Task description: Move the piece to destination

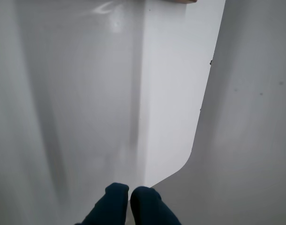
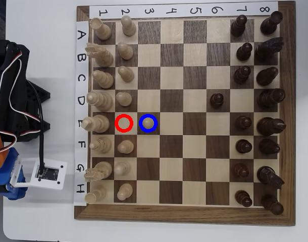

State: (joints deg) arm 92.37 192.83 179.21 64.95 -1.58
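While the end effector (image 1: 129, 193) sits clenched and empty | pawn (image 2: 148, 122) inside blue-ringed square (image 2: 142, 117) | red-ringed square (image 2: 124, 123) bare

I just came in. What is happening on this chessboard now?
A small robot arm sits at the left of the chessboard in the overhead view, away from all pieces. In the wrist view its pincer is closed, holds nothing, and is over the white table. A pale pawn stands in the blue ring on a dark square, beside the red ring, so the move looks finished.
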